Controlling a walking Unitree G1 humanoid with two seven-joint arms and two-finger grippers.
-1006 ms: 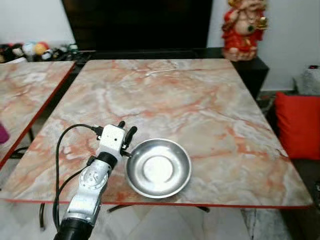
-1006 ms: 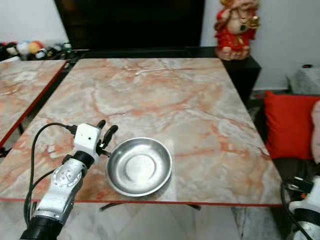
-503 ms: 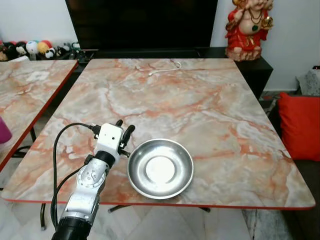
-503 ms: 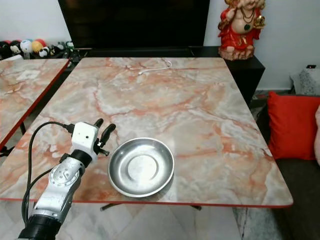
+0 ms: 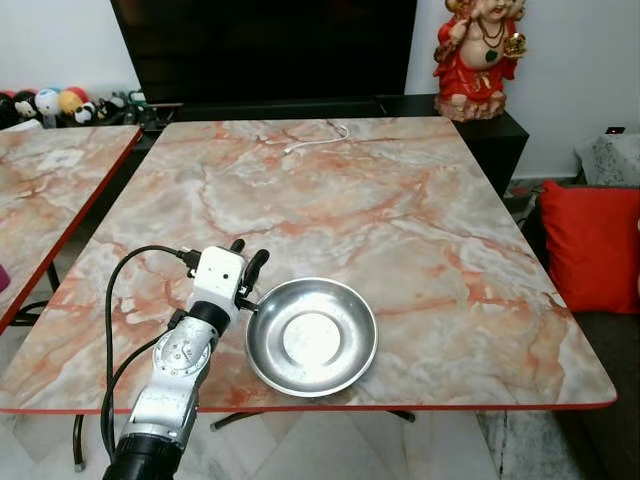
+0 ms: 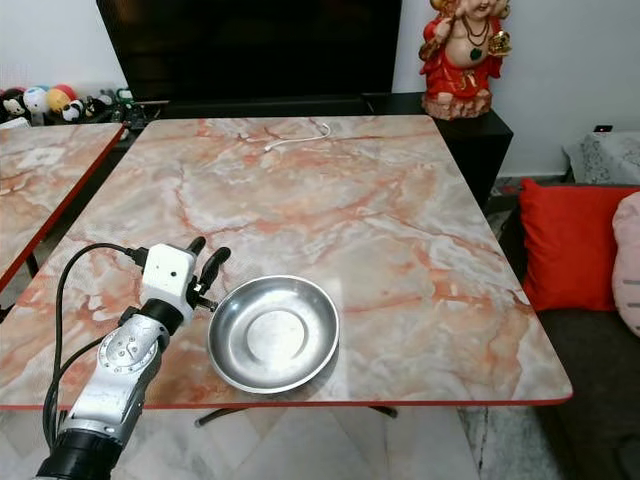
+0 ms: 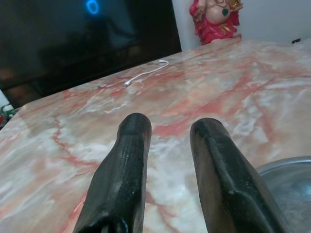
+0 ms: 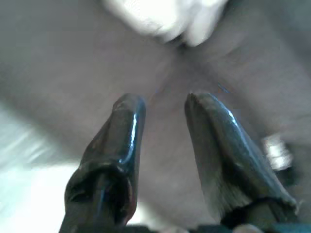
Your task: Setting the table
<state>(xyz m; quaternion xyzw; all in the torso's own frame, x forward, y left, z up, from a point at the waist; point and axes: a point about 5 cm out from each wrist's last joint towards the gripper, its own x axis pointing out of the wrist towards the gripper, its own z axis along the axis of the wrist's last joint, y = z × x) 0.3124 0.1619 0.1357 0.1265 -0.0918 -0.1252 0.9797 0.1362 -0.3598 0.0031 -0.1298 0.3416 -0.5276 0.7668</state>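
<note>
The steel bowl [image 5: 312, 337] sits low and centre in the frame, near the front edge of the marble desk [image 5: 400, 210]. The left gripper [image 5: 247, 262] hovers just beside its left rim, released and holding nothing; it looks far nearer than the right gripper [image 8: 163, 109], also released.

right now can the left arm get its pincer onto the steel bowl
Probably yes. The left pincer hovers open just beside the steel bowl, near its rim, and nothing lies between them on the marble table.
</note>
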